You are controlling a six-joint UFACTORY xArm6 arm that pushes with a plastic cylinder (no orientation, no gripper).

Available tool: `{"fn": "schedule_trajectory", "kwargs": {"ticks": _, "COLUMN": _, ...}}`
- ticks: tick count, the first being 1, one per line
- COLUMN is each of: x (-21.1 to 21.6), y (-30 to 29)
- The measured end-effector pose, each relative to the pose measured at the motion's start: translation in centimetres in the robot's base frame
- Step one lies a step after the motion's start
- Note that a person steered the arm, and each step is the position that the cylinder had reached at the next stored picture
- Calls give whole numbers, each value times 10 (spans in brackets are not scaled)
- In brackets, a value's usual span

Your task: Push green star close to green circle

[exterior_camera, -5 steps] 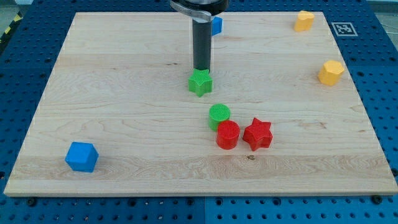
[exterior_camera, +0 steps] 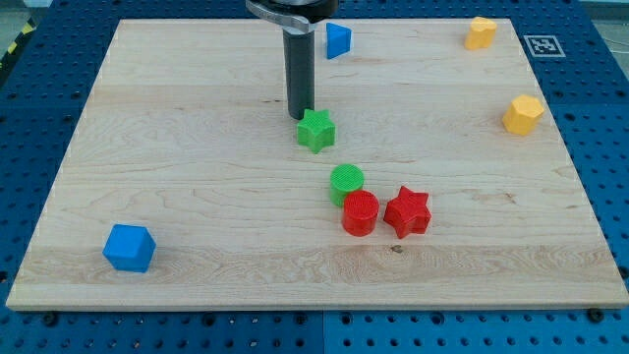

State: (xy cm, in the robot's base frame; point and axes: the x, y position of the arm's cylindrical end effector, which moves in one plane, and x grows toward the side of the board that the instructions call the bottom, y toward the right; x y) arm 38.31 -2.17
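The green star (exterior_camera: pixel 315 130) lies near the middle of the wooden board (exterior_camera: pixel 197 197). The green circle (exterior_camera: pixel 346 183) lies below and a little right of it, a short gap away. My tip (exterior_camera: pixel 300 117) sits just at the star's upper left, touching or nearly touching it. The rod rises from there to the view's top.
A red circle (exterior_camera: pixel 360 212) touches the green circle from below, with a red star (exterior_camera: pixel 407 211) at its right. A blue cube (exterior_camera: pixel 130 247) lies at the lower left. A blue block (exterior_camera: pixel 338 39) and two yellow blocks (exterior_camera: pixel 481 32) (exterior_camera: pixel 523 115) lie near the top and right.
My tip has shifted to the view's left, from right above the green star to its upper left. The star has hardly moved. The blue block at the top is now uncovered.
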Motion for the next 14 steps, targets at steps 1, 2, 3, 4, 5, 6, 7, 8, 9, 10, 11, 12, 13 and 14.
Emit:
{"fn": "schedule_trajectory", "kwargs": {"ticks": 1, "x": 3, "y": 7}}
{"fn": "schedule_trajectory", "kwargs": {"ticks": 2, "x": 5, "y": 13}}
{"fn": "schedule_trajectory", "kwargs": {"ticks": 3, "x": 5, "y": 13}}
{"fn": "schedule_trajectory", "kwargs": {"ticks": 4, "x": 23, "y": 18}}
{"fn": "schedule_trajectory", "kwargs": {"ticks": 5, "x": 24, "y": 20}}
{"fn": "schedule_trajectory", "kwargs": {"ticks": 6, "x": 24, "y": 20}}
{"fn": "schedule_trajectory", "kwargs": {"ticks": 7, "x": 24, "y": 22}}
{"fn": "schedule_trajectory", "kwargs": {"ticks": 8, "x": 22, "y": 17}}
{"fn": "schedule_trajectory", "kwargs": {"ticks": 9, "x": 22, "y": 7}}
{"fn": "schedule_trajectory", "kwargs": {"ticks": 10, "x": 22, "y": -3}}
{"fn": "schedule_trajectory", "kwargs": {"ticks": 11, "x": 32, "y": 0}}
{"fn": "schedule_trajectory", "kwargs": {"ticks": 12, "x": 38, "y": 21}}
{"fn": "schedule_trajectory", "kwargs": {"ticks": 13, "x": 38, "y": 24}}
{"fn": "schedule_trajectory", "kwargs": {"ticks": 14, "x": 38, "y": 25}}
